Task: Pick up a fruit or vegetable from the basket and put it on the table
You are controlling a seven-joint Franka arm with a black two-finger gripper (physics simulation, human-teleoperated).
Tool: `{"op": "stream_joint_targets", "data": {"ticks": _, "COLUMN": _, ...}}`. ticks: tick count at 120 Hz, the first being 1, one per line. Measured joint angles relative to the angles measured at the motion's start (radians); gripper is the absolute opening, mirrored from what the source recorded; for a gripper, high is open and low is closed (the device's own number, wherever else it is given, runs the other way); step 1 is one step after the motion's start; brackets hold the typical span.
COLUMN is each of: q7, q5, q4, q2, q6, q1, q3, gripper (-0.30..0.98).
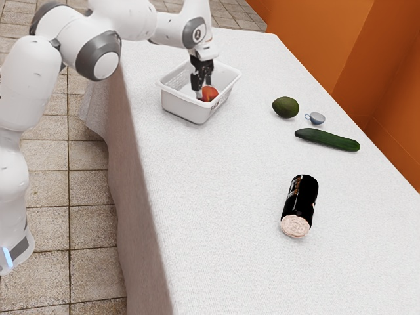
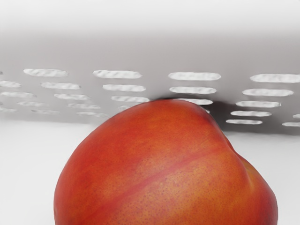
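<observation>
White and bent, reaching over the basket, tool pointed down inside, right at the red fruit; cannot tell whether wide or narrow.

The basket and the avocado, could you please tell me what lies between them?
Just bare white tablecloth lies between the basket and the avocado, as the exterior view shows.

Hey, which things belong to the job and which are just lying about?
Job:
- red-orange round fruit
- white slotted plastic basket
- white-clothed table
- black gripper

Lying about:
- dark green oval avocado
- long green cucumber
- small blue-grey cup
- black cylindrical can on its side
</observation>
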Motion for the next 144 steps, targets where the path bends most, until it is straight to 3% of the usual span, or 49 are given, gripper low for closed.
{"op": "stream_joint_targets", "data": {"ticks": 144, "q7": 0.005, "q5": -0.046, "q4": 0.114, "q2": 0.121, "q6": 0.015, "q1": 0.085, "q3": -0.085, "gripper": 0.68}}
